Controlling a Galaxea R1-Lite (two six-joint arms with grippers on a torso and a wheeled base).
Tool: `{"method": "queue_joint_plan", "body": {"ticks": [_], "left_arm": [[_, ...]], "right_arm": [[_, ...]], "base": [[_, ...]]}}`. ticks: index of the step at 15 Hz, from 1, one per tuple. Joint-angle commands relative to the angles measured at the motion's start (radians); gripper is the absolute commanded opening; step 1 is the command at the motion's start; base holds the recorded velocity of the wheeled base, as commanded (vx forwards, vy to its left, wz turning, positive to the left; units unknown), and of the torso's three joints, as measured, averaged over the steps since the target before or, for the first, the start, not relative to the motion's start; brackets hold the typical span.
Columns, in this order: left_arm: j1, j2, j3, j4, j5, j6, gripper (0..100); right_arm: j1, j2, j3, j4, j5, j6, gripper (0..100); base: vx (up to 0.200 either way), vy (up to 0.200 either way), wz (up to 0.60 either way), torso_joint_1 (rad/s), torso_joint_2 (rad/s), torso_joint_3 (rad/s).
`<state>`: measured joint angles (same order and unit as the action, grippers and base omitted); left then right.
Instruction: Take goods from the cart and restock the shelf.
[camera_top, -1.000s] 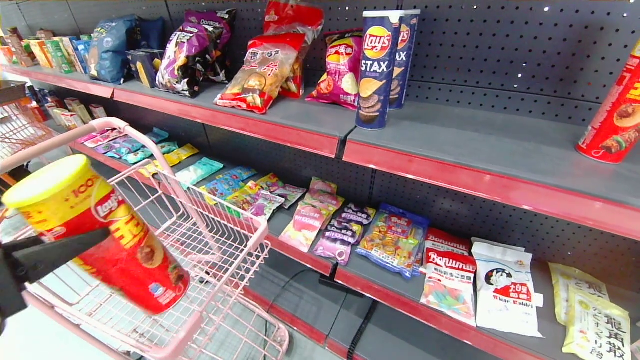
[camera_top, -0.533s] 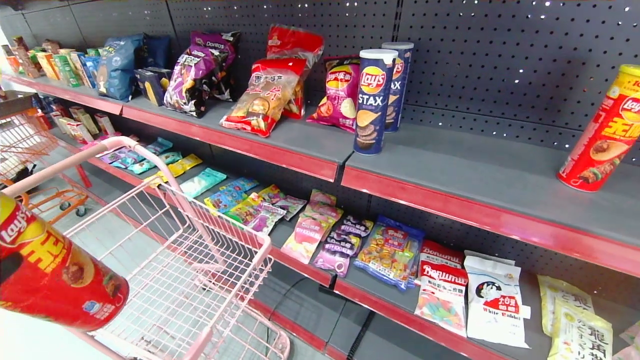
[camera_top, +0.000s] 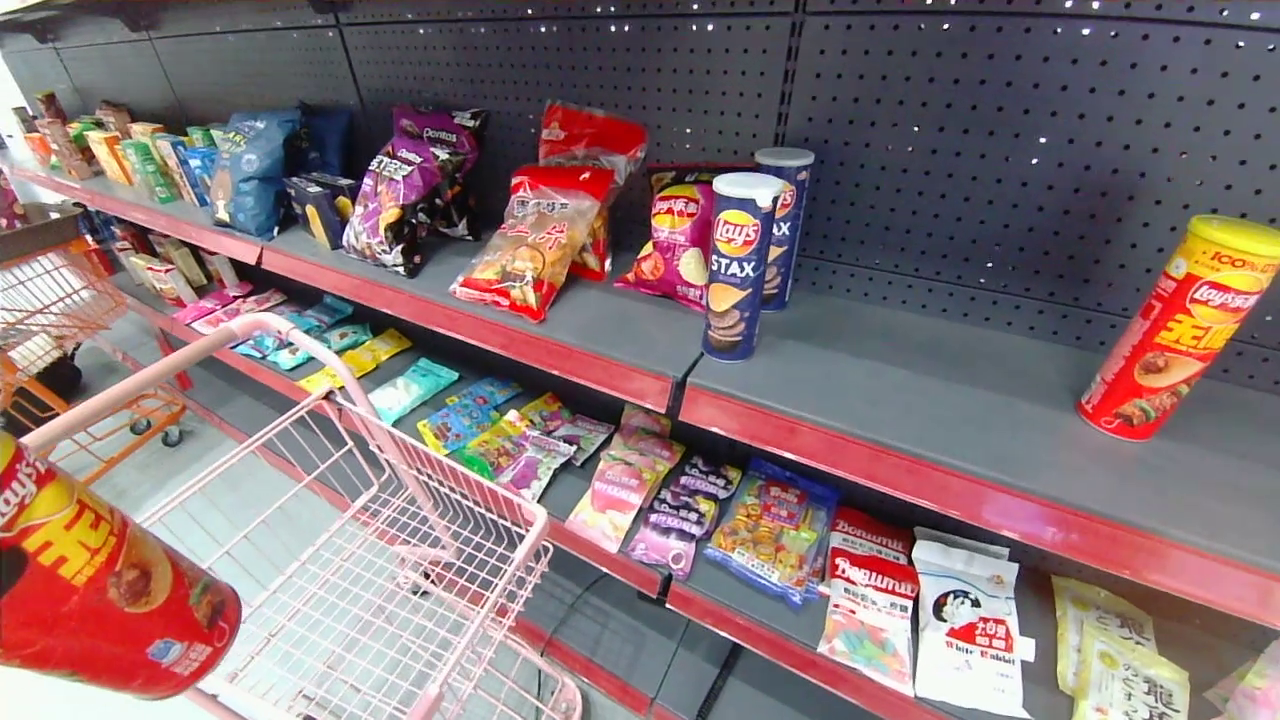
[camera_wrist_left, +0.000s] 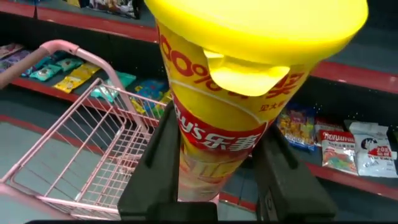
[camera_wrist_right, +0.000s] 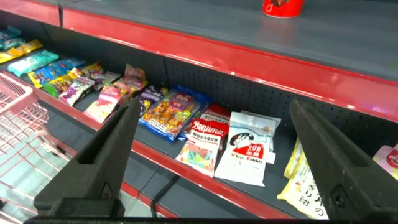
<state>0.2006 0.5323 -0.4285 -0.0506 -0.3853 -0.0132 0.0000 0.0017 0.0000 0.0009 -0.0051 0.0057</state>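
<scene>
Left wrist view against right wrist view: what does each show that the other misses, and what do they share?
Left wrist, not right: the left claw shut on a yellow-lidded red can, and the cart handle. Right wrist, not left: the open right claw, and the base of a second red can standing on the upper shelf. Shared: the pink cart basket, the candy bags and the white bag.

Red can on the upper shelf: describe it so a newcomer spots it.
On the upper grey shelf, go right past the two blue cans. The red can stands there alone. Its yellow lid sets it apart from the blue cans; its twin is held in the left gripper, off the shelf.
</scene>
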Motion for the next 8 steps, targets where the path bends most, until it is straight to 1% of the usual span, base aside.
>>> {"method": "queue_joint_plan", "body": {"ticks": [1,4,6,7,8], "left_arm": [[0.000,-0.040,0.030,0.002,-0.001,0.001,0],[0.000,-0.052,0.034,0.003,0.000,0.010,0],[0.000,-0.054,0.037,0.003,0.000,0.022,0],[0.000,-0.060,0.039,0.003,0.008,0.024,0],[0.000,-0.063,0.047,0.003,0.036,0.024,0]], "right_arm": [[0.000,0.000,0.000,0.001,0.001,-0.001,100],[0.000,0.000,0.000,0.001,0.001,-0.001,100],[0.000,0.000,0.000,0.001,0.001,-0.001,100],[0.000,0.000,0.000,0.001,0.001,-0.001,100],[0.000,0.000,0.000,0.001,0.001,-0.001,100]], "base": [[0.000,0.000,-0.60,0.051,-0.11,-0.066],[0.000,0.000,-0.60,0.010,-0.03,-0.020],[0.000,0.000,-0.60,0.015,0.00,-0.010],[0.000,0.000,-0.60,0.012,0.00,-0.002],[0.000,0.000,-0.60,0.002,0.00,0.002]]}}
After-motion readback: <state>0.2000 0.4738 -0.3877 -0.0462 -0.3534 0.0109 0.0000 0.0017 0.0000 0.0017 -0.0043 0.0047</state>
